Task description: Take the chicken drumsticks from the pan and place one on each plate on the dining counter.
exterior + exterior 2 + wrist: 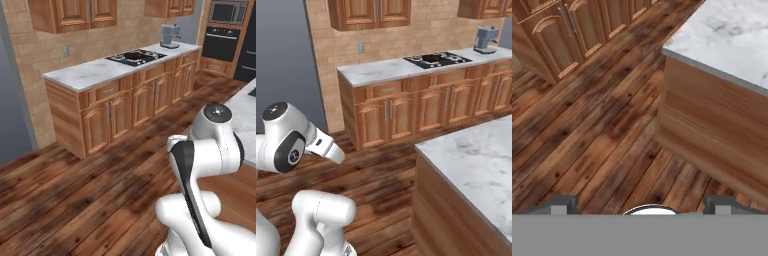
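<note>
- The gripper (640,206) hung over the wood floor (587,135), jaws wide apart, holding nothing
- The pan (134,54) sat on the cooktop (437,59) across the room; the dining counter (476,165) stood near, to the right

Both base views look from behind the arm, across the wood floor (75,190) toward the far counter with the cooktop (136,56); the right one also sees the dining counter (476,160) close by; the hand view looks down at its corner, nearer.
</note>
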